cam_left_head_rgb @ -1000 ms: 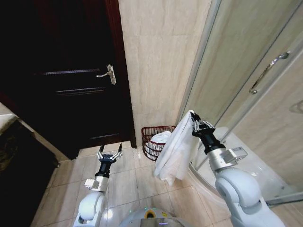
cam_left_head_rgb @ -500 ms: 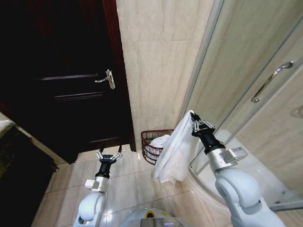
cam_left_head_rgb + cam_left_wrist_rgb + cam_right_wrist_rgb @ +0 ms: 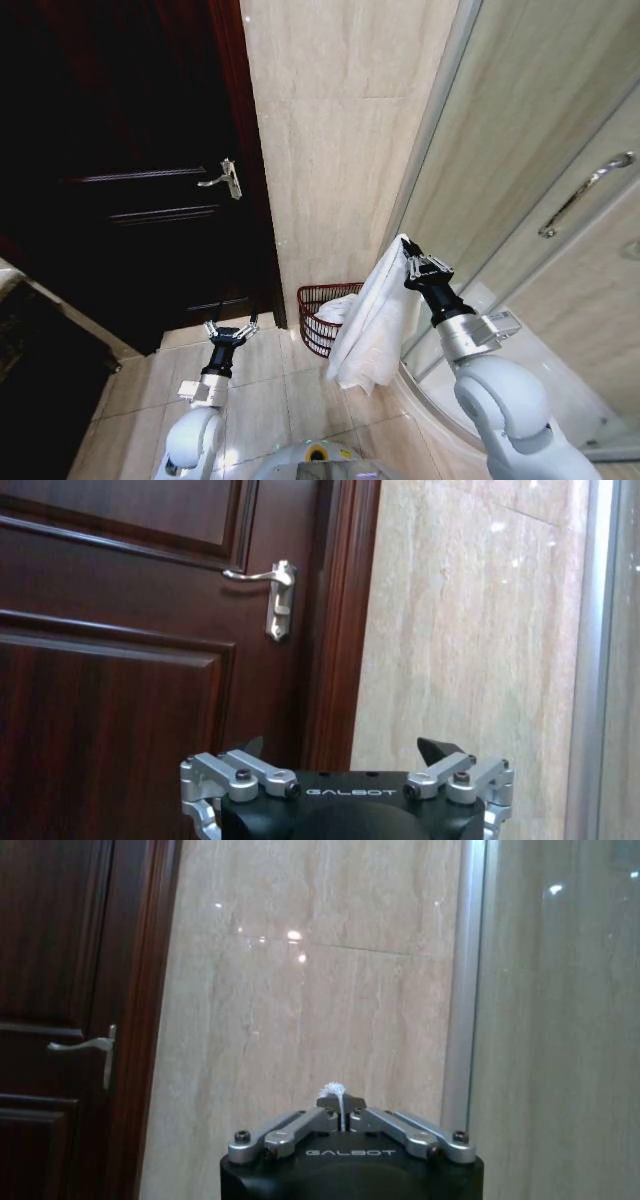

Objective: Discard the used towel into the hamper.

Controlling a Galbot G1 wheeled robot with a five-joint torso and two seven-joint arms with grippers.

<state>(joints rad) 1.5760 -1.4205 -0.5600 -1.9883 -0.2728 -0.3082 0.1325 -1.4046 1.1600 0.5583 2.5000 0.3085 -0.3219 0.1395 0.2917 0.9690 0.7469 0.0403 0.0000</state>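
Now right pincer pinches white towel hanging just in front of hamper; left pincer spread, left of hamper.

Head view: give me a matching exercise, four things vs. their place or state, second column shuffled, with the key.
1 towel
2 hamper
3 left gripper
4 door handle

a open, holding nothing, well above the floor
b on the floor against the tiled wall
c on the dark door
d hanging from the right gripper

Pairs: 1-d, 2-b, 3-a, 4-c
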